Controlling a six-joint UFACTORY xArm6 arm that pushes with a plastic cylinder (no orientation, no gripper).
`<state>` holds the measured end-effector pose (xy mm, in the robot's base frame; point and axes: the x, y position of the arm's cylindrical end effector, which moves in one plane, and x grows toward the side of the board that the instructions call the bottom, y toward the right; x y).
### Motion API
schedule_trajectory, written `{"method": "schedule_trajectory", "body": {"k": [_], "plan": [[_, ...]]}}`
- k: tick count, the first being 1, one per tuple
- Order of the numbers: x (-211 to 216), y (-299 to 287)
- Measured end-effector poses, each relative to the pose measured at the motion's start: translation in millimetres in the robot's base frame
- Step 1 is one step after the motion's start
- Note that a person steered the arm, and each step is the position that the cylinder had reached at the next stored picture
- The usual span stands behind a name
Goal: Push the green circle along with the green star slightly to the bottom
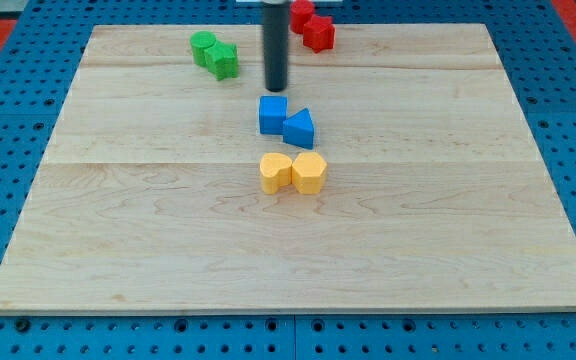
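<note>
The green circle and the green star sit touching each other near the view's top, left of centre, on the wooden board. The star lies at the circle's lower right. My tip rests on the board to the right of the green pair, a short gap from the star, and just above the blue blocks.
A blue cube and a blue triangle touch below my tip. A yellow heart and a yellow hexagon sit below them. Two red blocks lie at the top edge, right of the rod.
</note>
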<state>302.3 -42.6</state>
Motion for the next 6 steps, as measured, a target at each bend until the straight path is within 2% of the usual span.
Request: {"method": "schedule_trajectory", "body": {"k": [1, 2, 3, 6], "plan": [[4, -72], [-12, -164], [-73, -187], [-80, -116]]}}
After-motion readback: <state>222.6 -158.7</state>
